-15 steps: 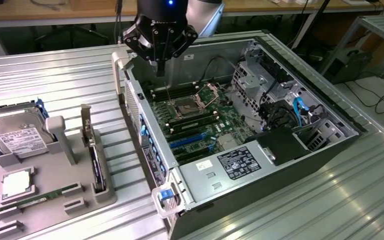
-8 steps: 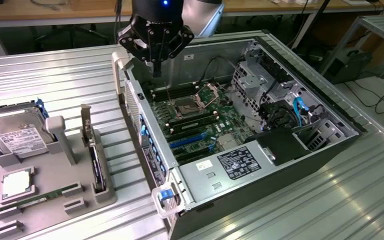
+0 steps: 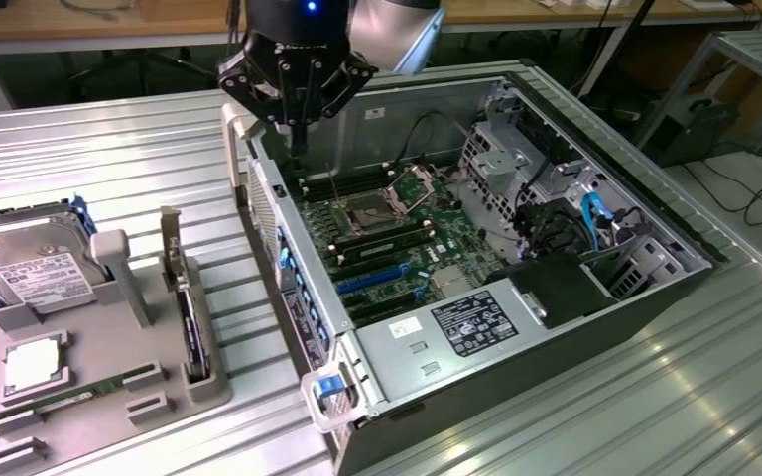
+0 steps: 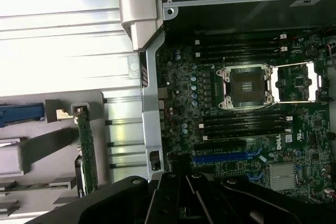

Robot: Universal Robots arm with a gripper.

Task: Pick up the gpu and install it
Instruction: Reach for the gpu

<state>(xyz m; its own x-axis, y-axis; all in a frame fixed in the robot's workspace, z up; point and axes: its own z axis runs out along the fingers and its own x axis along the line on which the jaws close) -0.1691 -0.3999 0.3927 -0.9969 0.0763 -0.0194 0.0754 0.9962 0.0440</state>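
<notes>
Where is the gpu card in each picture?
Exterior view: the gpu stands on edge in the grey holder, to the exterior view's left of the open computer case.
Wrist view: the gpu is the green strip standing in the same holder, just outside the case's wall.
Shared landmark: the square CPU socket on the motherboard inside the case.

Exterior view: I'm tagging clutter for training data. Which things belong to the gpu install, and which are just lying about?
Job: gpu, standing in grey holder; open computer case; pincer above the case.
Lying about: hard drive; memory stick; silver chip.
</notes>
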